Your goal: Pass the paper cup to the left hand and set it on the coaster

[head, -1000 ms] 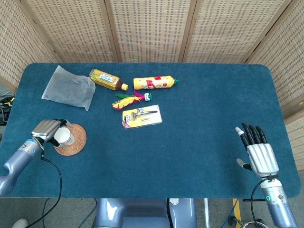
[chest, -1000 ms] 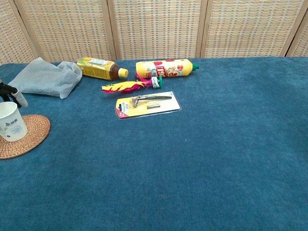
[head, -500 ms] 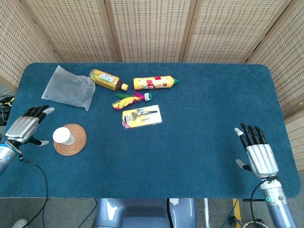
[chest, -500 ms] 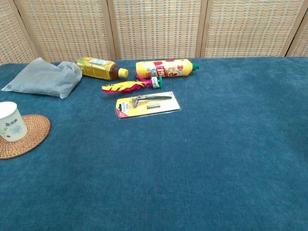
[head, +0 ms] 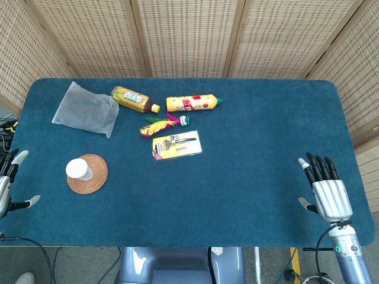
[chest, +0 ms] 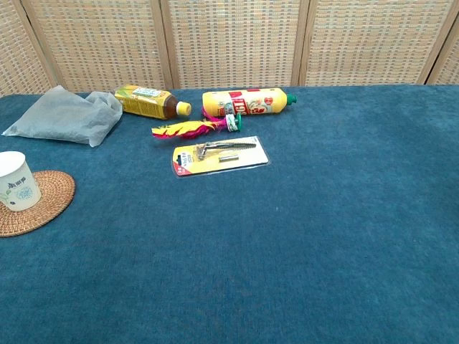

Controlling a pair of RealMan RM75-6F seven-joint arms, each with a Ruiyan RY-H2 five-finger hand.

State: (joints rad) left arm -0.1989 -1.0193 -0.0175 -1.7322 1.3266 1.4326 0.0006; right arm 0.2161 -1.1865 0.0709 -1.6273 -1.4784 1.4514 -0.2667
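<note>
A white paper cup [head: 78,170] [chest: 16,180] stands upright on the round woven coaster [head: 95,177] [chest: 44,203] near the table's left front. My left hand [head: 7,182] shows only at the left edge of the head view, over the table's left edge, fingers spread and holding nothing. It is well apart from the cup. My right hand [head: 327,193] hovers at the right front corner, palm down, fingers extended and apart, empty. Neither hand appears in the chest view.
A grey plastic bag [head: 86,109] lies at the back left. Behind the middle lie a tea bottle [head: 134,99], a yellow sauce bottle [head: 191,103], a feather toy [head: 159,125] and a carded razor pack [head: 176,144]. Wicker screens stand behind the blue table [head: 254,148].
My left hand let go of the cup on the coaster and drew back left, over the table edge. The right hand stayed in place.
</note>
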